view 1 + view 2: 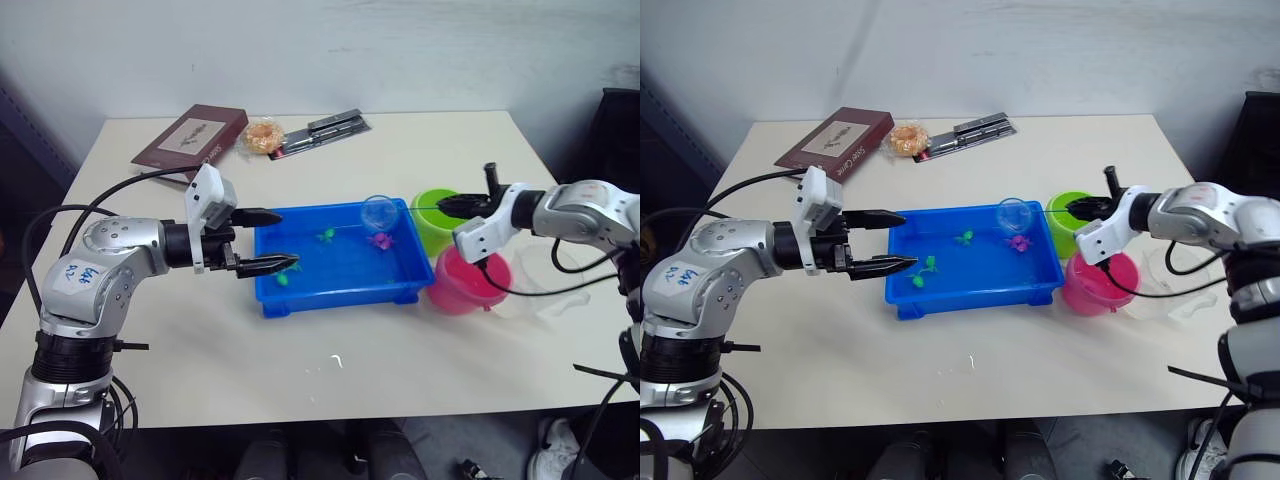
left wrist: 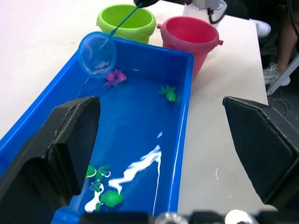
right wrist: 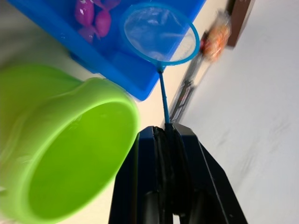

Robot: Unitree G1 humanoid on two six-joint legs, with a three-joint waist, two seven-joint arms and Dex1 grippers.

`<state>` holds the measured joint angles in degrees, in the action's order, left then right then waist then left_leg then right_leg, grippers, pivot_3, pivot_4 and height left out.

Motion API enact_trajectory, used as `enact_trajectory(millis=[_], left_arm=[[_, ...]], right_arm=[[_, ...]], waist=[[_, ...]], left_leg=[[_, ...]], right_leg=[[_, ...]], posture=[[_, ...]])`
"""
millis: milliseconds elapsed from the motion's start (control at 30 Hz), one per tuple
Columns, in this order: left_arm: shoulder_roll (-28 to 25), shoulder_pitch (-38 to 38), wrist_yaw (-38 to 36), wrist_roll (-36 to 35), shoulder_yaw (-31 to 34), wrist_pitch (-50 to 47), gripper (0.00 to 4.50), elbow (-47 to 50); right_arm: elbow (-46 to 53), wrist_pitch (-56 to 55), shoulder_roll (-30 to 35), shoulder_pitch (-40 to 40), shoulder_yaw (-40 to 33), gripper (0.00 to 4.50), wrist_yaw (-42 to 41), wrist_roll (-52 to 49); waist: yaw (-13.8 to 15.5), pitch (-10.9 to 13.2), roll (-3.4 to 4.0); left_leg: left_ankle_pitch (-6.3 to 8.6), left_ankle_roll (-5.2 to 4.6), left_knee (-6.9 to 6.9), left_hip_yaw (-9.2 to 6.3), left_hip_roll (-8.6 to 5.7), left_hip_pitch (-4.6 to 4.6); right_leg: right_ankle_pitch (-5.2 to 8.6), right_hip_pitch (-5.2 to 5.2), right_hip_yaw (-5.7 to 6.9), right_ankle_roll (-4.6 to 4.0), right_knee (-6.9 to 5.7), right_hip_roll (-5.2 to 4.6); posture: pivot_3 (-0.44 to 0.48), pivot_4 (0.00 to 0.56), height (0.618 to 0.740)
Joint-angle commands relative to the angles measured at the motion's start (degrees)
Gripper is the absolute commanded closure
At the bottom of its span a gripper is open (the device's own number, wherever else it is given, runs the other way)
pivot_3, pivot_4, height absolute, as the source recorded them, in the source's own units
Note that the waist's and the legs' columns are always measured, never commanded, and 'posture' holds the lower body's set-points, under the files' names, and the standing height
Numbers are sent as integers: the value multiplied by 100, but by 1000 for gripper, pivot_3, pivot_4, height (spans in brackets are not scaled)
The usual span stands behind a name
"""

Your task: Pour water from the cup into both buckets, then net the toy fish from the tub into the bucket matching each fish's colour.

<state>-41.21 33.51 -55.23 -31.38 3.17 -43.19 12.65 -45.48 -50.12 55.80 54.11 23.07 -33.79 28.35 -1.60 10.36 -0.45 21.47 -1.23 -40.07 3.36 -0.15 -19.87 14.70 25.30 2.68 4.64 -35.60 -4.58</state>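
Net [image 1: 380, 212] hangs out ahead of the right hand [image 1: 462, 204], whose fingers pinch its handle, hoop above a pink fish [image 1: 381, 240] in the tub [image 1: 300, 298]; green bucket [image 1: 432, 235] under that hand; left hand [image 1: 272, 240] spread at the tub's other end

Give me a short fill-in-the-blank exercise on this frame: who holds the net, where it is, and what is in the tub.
1. The net is held by the ___ gripper.
2. Its hoop hangs over the blue ___, beside a pink fish.
3. The left gripper has its fingers ___ at the tub's end.
4. The bucket nearest the table's front edge is ___.

Missing words: right; tub; open; pink
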Motion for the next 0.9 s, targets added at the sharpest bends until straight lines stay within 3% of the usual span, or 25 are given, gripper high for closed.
enact_trajectory(millis=[33,167,300,400,533,667,767,900], left_arm=[[-32,70,-79,-127,50,70,11,117],[27,101,-126,-121,-5,127,11,25],[102,135,-171,-109,-67,183,11,-44],[144,203,-206,-111,-84,214,11,-122],[174,243,-225,-86,-102,249,11,-183],[143,211,-215,-82,-86,266,11,-162],[104,162,-201,-93,-47,270,11,-112],[67,106,-144,-75,8,290,11,-62]], right_arm=[[2294,2870,380,-1306,-793,4500,-2266,-2857],[4163,5805,766,-2235,-1372,4500,-2832,-3975],[4473,6158,616,-2147,-1614,4500,-2514,-3720],[4215,4960,546,-1823,-1451,4500,-2391,-2975],[3140,2670,377,-959,-902,4500,-1884,-1583],[1798,154,324,241,-45,4500,-316,653],[1047,-634,255,905,432,4500,950,1963],[206,-902,96,1517,943,4500,2111,3049]], waist=[[25,-2,7],[25,-1,21],[9,-1,21],[17,-1,21],[11,0,20],[-3,0,20],[-3,0,19],[-1,0,19]], left_leg=[[0,0,-3,-5,0,-6],[0,0,-20,-22,-2,-28],[2,1,-19,-23,-1,-24],[2,3,-12,-21,-3,-24],[2,3,-9,-13,-8,-28],[2,2,-6,-4,-9,-28],[1,4,-1,3,-7,-31],[1,5,-1,3,-6,-35]], right_leg=[[0,3,4,0,-5,-4],[-1,17,17,0,-16,-13],[-4,15,17,-6,-10,-12],[-4,19,18,-7,-4,-8],[-5,24,15,-5,0,-6],[-6,30,10,-3,1,-7],[-4,41,4,-6,-2,-4],[-3,42,6,-8,-1,-5]], posture=[[0,150,740],[0,150,740],[0,150,740],[0,150,740],[0,150,740],[0,150,740],[0,150,740],[0,150,740]])
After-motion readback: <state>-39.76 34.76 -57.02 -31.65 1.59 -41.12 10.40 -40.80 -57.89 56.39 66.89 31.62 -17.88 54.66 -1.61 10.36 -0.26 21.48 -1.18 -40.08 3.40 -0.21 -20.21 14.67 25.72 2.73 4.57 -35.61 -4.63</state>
